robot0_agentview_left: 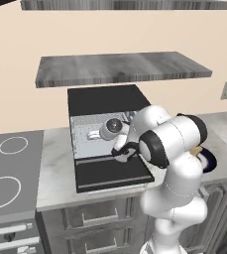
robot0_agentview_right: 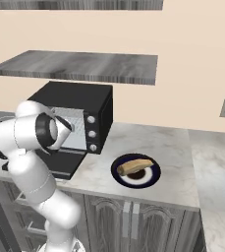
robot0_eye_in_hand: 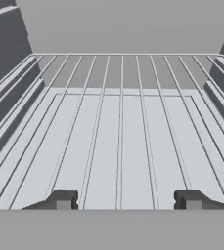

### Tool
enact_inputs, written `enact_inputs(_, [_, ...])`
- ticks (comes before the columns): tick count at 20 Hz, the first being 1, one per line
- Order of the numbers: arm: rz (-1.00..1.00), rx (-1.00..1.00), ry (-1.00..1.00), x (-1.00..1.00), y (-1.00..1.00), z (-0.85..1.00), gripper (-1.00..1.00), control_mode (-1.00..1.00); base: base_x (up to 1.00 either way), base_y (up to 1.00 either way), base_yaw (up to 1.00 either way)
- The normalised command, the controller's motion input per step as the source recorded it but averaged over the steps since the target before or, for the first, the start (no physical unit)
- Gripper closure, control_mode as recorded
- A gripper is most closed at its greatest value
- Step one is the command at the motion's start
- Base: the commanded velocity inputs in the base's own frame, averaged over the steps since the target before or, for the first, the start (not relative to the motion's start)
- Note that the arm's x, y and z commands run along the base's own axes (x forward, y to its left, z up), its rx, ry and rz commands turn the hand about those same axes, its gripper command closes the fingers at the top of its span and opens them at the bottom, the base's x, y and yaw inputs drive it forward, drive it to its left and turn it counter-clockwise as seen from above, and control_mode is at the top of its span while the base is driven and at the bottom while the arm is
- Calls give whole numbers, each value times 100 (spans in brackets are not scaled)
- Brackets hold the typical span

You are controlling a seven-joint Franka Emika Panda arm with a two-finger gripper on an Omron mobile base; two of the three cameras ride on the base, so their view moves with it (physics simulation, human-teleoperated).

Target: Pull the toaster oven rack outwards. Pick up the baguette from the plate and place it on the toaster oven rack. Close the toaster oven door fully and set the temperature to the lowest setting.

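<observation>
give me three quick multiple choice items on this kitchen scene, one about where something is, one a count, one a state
1. Where is the baguette?
A. on the plate
B. on the oven rack
C. on the stove

2. How many knobs are on the oven's side panel?
A. one
B. three
C. five

3. What state is the toaster oven door in?
A. shut
B. folded down open
C. removed

Answers:
1 A: the loaf lies across the plate on the counter.
2 B: the right base view shows three knobs in a column.
3 B: the door lies flat in front of the cavity, and the gripper looks in over the toaster oven rack.
</observation>
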Motion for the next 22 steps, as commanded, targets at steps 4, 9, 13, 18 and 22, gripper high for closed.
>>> enact_inputs(4, [0, -1, 29, -26, 10, -86, -100, -100, 0, 0, 0])
enact_inputs(9, [0, -4, 29, -62, 13, -94, -100, -100, 0, 0, 0])
enact_inputs(13, [0, -12, 18, -98, 10, -100, -100, -100, 0, 0, 0])
enact_inputs(18, [0, -24, 2, -100, 14, -100, -100, -100, 0, 0, 0])
enact_inputs(22, [0, -23, 1, -100, 13, -100, -100, -100, 0, 0, 0])
